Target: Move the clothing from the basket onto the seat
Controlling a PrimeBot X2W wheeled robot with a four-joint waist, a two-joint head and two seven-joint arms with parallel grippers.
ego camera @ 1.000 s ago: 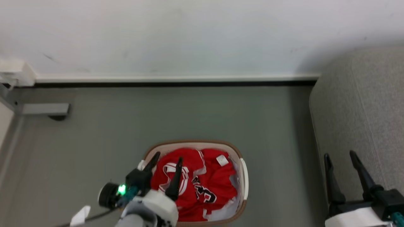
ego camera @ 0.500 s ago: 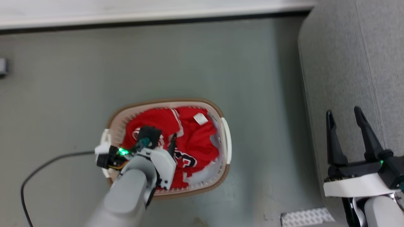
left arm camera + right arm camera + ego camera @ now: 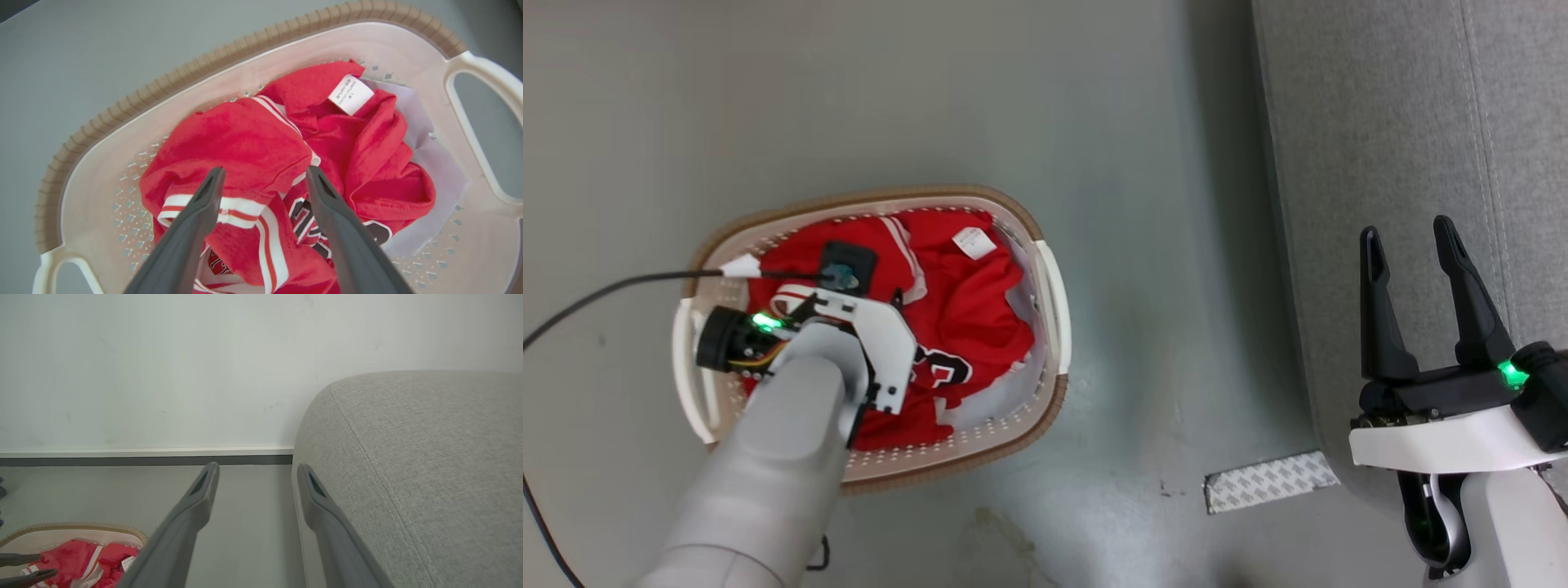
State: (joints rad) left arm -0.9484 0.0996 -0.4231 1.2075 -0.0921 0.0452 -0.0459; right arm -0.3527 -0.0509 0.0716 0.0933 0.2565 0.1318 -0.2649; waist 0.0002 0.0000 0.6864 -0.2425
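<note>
Head view: the clothing (image 3: 964,310) lies in the basket (image 3: 866,196), left of the seat (image 3: 1380,122); the right gripper (image 3: 1406,229) is spread beside the seat. Left wrist view: the left gripper (image 3: 261,175), spread, hangs over the clothing; better go lower, then pinch a thick fold. Right wrist view: jaws apart, empty.

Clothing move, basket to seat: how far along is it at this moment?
Done: nothing yet. The clothing lies bunched in the basket, and the visible stretch of the seat carries none. In hand: the left pincer is open above the clothing, with nothing between its fingers. The right pincer is open and empty by the seat. Left: go lower, close, lift, carry across, release.
</note>
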